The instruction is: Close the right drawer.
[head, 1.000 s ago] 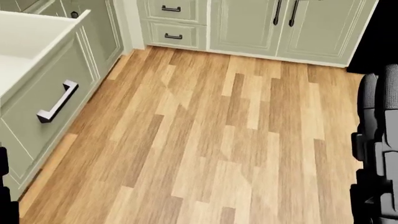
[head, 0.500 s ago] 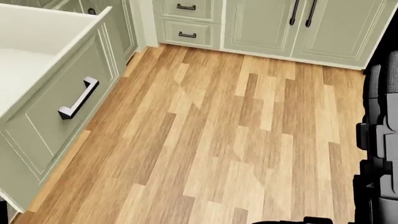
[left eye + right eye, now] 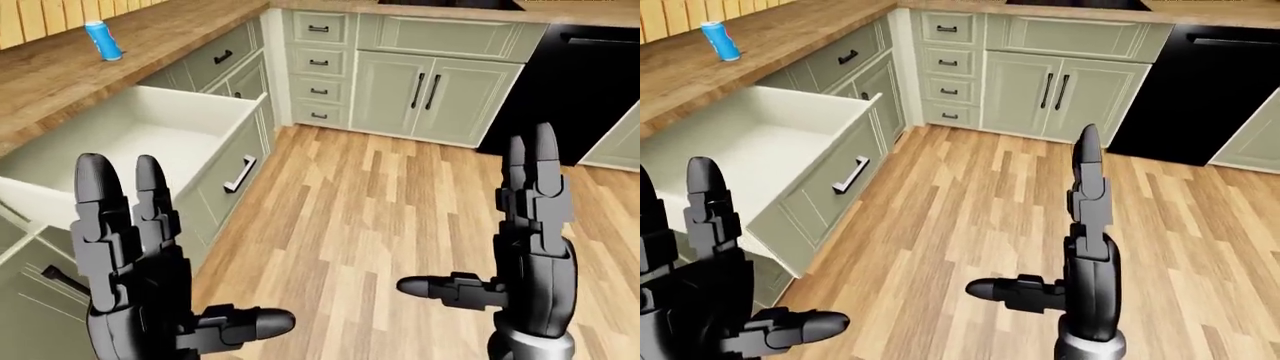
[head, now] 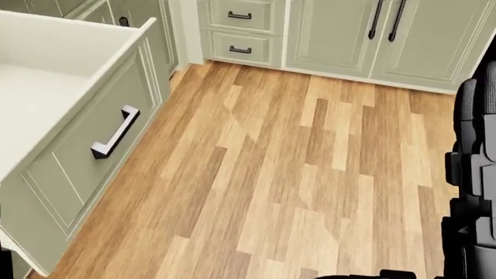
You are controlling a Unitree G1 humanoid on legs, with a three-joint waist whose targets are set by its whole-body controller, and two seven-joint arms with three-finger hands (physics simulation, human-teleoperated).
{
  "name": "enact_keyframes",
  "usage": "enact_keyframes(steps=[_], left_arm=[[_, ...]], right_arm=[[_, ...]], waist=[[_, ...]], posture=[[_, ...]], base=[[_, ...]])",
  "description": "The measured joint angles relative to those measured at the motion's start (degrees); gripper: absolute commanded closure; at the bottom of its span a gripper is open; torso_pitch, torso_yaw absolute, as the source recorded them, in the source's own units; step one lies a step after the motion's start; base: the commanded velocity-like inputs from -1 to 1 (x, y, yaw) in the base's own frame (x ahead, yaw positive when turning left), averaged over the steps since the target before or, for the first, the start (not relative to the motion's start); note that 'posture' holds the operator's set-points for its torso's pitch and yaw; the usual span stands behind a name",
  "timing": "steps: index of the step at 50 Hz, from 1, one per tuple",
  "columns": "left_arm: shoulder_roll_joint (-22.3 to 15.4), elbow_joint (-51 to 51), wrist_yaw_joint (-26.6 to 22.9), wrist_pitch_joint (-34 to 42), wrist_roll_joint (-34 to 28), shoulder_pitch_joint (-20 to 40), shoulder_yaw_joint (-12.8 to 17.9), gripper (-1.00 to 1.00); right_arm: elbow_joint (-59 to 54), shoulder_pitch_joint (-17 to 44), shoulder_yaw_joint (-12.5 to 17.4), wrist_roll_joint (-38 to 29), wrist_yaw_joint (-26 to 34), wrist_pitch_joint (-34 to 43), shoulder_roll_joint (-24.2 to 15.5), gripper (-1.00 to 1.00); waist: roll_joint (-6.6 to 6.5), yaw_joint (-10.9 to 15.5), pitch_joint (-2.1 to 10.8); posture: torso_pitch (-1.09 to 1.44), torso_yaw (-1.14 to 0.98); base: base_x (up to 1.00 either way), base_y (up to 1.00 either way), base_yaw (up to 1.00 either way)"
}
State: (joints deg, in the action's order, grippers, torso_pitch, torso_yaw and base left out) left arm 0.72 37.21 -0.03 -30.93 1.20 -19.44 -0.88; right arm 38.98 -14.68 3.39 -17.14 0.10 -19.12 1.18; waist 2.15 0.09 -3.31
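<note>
Running across the room, a wood plank floor (image 3: 400, 195) meets sage green cabinets (image 3: 430, 90) along the top of the left-eye view, with a black appliance (image 3: 580, 82) at upper right. A wooden worktop (image 3: 90, 67) at left carries a blue can (image 3: 103, 39). Below it the drawer (image 3: 150, 142) stands pulled far out, its white inside bare, its handle (image 3: 240, 173) facing the room. Left robot hand (image 3: 150, 262) and right robot hand (image 3: 525, 247) are raised, fingers spread wide, holding nothing, apart from the drawer.

Open drawer (image 3: 150, 142) at left-eye view's left, can (image 3: 102, 40) on counter (image 3: 60, 75) above it, cabinets (image 3: 430, 82) at top
</note>
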Motion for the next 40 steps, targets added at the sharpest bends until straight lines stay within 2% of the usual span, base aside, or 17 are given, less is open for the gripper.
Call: enact_keyframes(steps=[1, 2, 3, 5, 7, 11, 13, 14, 18, 25, 28, 29, 30, 32, 34, 37, 40], left_arm=[[0.1, 0.3, 0.0, -0.1, -0.1, 0.0, -0.1, -1.00], [0.4, 0.0, -0.1, -0.1, -0.2, 0.1, -0.5, -1.00], [0.4, -0.3, -0.2, 0.0, -0.3, -0.1, -0.8, -1.00], [0.2, -0.8, -0.3, 0.6, -0.4, -0.3, -0.8, -1.00], [0.2, -0.4, -0.3, 0.8, -0.4, -0.3, -0.6, -1.00], [0.2, 0.2, -0.2, 0.2, -0.4, 0.0, -0.7, -1.00], [0.2, 0.3, -0.2, 0.2, -0.5, -0.1, -0.9, -1.00], [0.2, 0.4, -0.2, 0.1, -0.5, -0.2, -0.8, -1.00], [-0.1, -1.1, 0.3, 0.4, -0.1, -0.4, 0.3, -1.00], [-0.1, -0.4, 0.1, -0.1, 0.0, -0.2, 0.0, -1.00], [0.0, 0.0, 0.1, -0.1, 0.0, -0.2, 0.0, -1.00], [0.3, -0.3, 0.0, -0.1, -0.1, -0.1, -0.5, -1.00], [0.3, -0.6, -0.1, 0.0, -0.2, -0.2, -0.7, -1.00], [0.2, -1.0, -0.3, 0.5, -0.4, -0.4, -0.8, -1.00], [0.2, -0.4, -0.3, 0.8, -0.4, -0.4, -0.6, -1.00], [0.2, 1.0, -0.2, 0.9, -0.4, -0.2, -0.7, -1.00], [0.2, 1.2, -0.2, 0.6, -0.5, -0.2, -0.8, -1.00]], right_arm=[[0.1, 0.1, 0.1, 0.1, -0.1, -0.3, -0.1, -1.00], [-0.2, 0.1, 0.5, 0.2, -0.2, -0.5, -0.3, -1.00], [-0.7, 0.0, 0.7, 0.2, -0.2, -0.4, -0.3, -1.00], [-1.3, -0.4, 0.7, 0.2, -0.2, 0.0, -0.1, -1.00], [-0.9, -0.2, 0.5, 0.1, -0.1, 0.5, -0.1, -1.00], [0.2, -0.1, 0.3, 0.1, -0.2, 0.2, -0.1, -1.00], [0.3, -0.2, 0.3, 0.1, -0.2, 0.4, -0.1, -1.00], [0.4, -0.1, 0.2, 0.0, -0.1, 0.5, -0.1, -1.00], [-1.0, -0.2, -1.0, -0.3, 0.4, 1.0, 0.2, -1.00], [0.4, 0.0, -0.7, -0.3, 0.2, 1.0, 0.1, -1.00], [0.3, 0.1, -0.7, -0.2, 0.2, 0.8, -0.1, -1.00], [0.0, 0.0, -0.3, -0.1, 0.1, 0.8, -0.3, -1.00], [-0.5, -0.1, 0.0, -0.1, 0.1, 1.1, -0.3, -1.00], [-1.0, -0.4, 0.1, -0.1, 0.1, 1.8, -0.2, -1.00], [-0.5, -0.2, 0.0, 0.0, 0.2, 2.2, -0.3, -1.00], [0.3, 0.1, 0.0, 0.1, 0.1, 2.0, -0.3, -1.00], [0.6, 0.1, 0.0, 0.1, 0.1, 2.0, -0.3, -1.00]], waist=[[0.91, -0.2, 0.24], [0.08, -0.7, 0.09], [-0.15, -0.9, 0.04], [0.37, -0.9, 0.48], [-0.07, -0.7, 0.73], [-2.96, -0.6, 0.01], [-4.98, -0.8, 0.02], [-6.38, -0.6, 0.45], [-5.05, 0.6, 0.35], [-0.95, 0.1, 0.16], [1.36, -0.1, 0.45], [0.37, -0.5, 0.23], [0.01, -0.8, 0.09], [0.41, -0.9, 0.46], [-0.06, -0.8, 0.73], [-2.15, -0.7, 0.16], [-5.02, -0.8, 0.05]], posture=[[0.00, 0.00], [0.00, 0.00], [0.00, 0.00], [0.00, 0.00], [0.00, 0.00], [0.00, 0.00], [0.00, 0.00], [0.00, 0.00], [0.00, 0.00], [0.00, 0.00], [0.00, 0.00], [0.00, 0.00], [0.00, 0.00], [0.00, 0.00], [0.00, 0.00], [0.00, 0.00], [0.00, 0.00]], base=[[0.00, 0.20, 0.00], [0.00, 0.20, 0.00], [0.00, 0.20, 0.00], [0.00, 0.20, 0.00], [0.00, 0.20, 0.00], [0.00, 0.20, 0.00], [0.00, 0.20, 0.00], [0.00, 0.22, 0.00], [0.00, 0.22, 0.00], [0.00, 0.21, 0.00], [0.00, 0.21, 0.00], [0.00, 0.22, 0.00], [0.00, 0.21, 0.00], [0.00, 0.22, 0.00], [0.00, 0.21, 0.00], [0.00, 0.22, 0.00], [0.00, 0.22, 0.00]])
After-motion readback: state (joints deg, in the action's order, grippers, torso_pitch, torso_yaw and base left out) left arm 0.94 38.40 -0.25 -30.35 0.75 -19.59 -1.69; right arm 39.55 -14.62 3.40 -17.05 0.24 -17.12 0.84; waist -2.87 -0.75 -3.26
